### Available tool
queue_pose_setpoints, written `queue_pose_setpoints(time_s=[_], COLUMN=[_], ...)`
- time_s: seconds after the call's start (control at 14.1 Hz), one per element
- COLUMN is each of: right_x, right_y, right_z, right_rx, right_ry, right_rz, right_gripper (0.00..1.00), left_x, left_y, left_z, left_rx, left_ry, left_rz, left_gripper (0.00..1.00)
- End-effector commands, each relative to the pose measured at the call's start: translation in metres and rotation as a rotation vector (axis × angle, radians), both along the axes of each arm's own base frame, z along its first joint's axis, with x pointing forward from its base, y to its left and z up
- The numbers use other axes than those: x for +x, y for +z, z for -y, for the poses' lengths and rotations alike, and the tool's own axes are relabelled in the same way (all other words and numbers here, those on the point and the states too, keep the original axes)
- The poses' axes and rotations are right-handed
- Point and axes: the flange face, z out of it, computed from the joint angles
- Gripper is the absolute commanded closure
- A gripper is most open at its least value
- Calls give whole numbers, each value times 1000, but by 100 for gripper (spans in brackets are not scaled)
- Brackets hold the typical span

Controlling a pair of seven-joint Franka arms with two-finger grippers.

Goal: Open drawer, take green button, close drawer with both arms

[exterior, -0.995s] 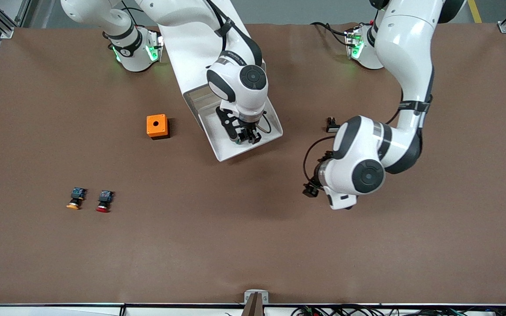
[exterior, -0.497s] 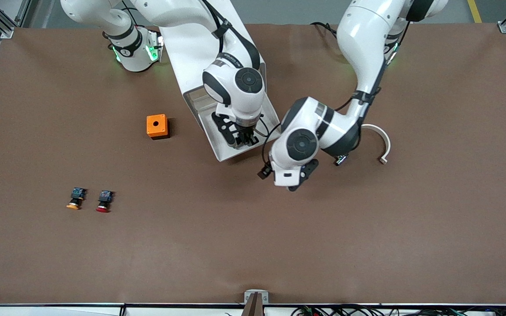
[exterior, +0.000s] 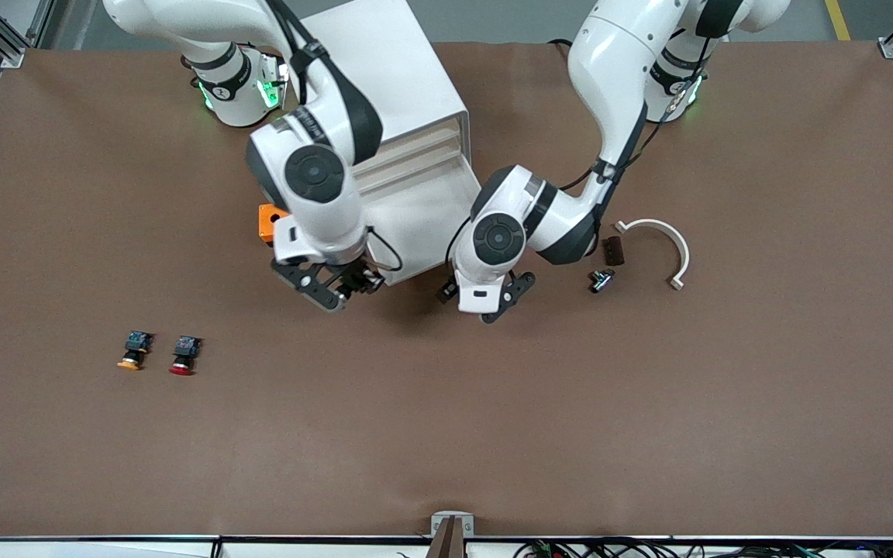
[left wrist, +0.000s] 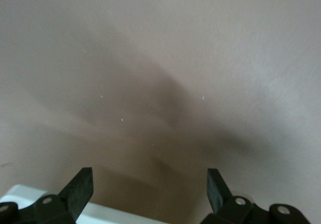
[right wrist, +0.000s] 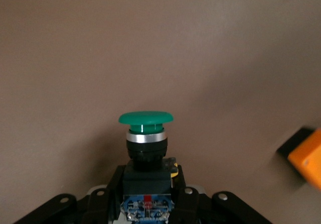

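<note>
My right gripper (exterior: 334, 288) is shut on the green-capped button (right wrist: 145, 133). It holds the button by its black body over the bare table beside the open drawer's front corner, close to the orange box. In the right wrist view the fingers (right wrist: 108, 186) clamp the body, with the bluish rear block between them. The white drawer (exterior: 423, 229) stands pulled out of the white cabinet (exterior: 373, 62). My left gripper (exterior: 507, 301) is open and empty, low over the table at the drawer's front edge. Its fingers (left wrist: 80, 186) stand wide apart over brown table, with a white edge (left wrist: 30, 191) beside one of them.
The orange box (exterior: 267, 219) is partly hidden under the right arm. An orange-capped button (exterior: 130, 350) and a red-capped button (exterior: 183, 355) lie toward the right arm's end. A white curved piece (exterior: 683, 246), a dark block (exterior: 613, 249) and a small dark part (exterior: 600, 279) lie toward the left arm's end.
The right gripper has come up out of the drawer with the green button and moved beside the drawer's corner. The left gripper has swung in to the drawer's front edge.
</note>
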Motion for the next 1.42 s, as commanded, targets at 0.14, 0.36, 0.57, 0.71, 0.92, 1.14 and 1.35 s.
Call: queue_pose_setpoints(time_s=[0.14,0.36,0.57,0.71,0.92,1.14,1.35], right_x=[38,36,40,42,45,46,40], right_y=[-37,-95,-137,-153,-163,-169,-187], right_z=[92,140,177,195,221,239,257], right_rx=[12,20,6,-6,-15,-15,-11], right_ry=[257,368,417,438,441,454,500], right_rz=[43,74,38,14,-6,-13,19], right_gripper=[100,100,100,100,100,100,98], left_x=[-54,-81,-108,-123,-149,-164,-166], left_y=[-24,-26,-25,-21,-20,-19,-14], left_z=[26,44,65,76,93,102,104], left_rx=[54,48,37,27,26,31,34], left_ry=[-117,-136,-122,-112,-87,-52,-36], left_rz=[21,-4,-38,-54,-88,-109,-109], left_gripper=[0,0,0,0,0,0,0])
